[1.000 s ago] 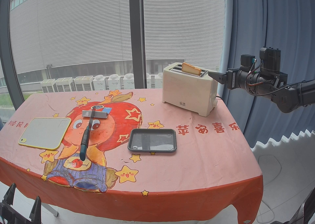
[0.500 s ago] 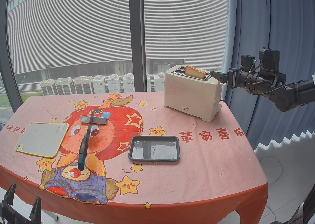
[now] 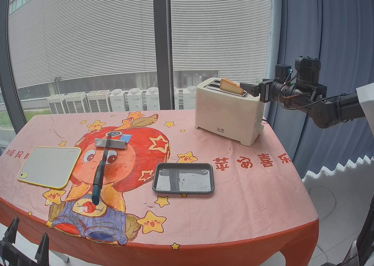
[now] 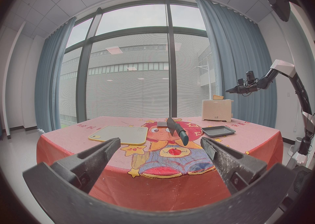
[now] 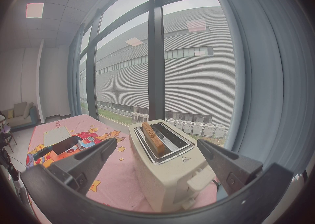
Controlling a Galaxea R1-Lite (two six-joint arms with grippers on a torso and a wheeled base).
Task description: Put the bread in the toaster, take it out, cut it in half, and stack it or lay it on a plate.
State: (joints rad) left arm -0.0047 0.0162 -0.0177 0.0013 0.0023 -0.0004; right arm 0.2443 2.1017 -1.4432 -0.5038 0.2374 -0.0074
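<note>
One browned bread slice (image 3: 230, 86) juts from cream toaster (image 3: 228, 118) ahead of wide-open right gripper (image 3: 247, 88); off-centre closing could crumble it.

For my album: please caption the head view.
Black right gripper hovers beside a browned bread slice standing in the cream toaster on a pink table.

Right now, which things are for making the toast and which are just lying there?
For the job: bread, toaster, knife, cutting board, dark tray, right hand.
Just there: cartoon tablecloth, blue curtain.
</note>
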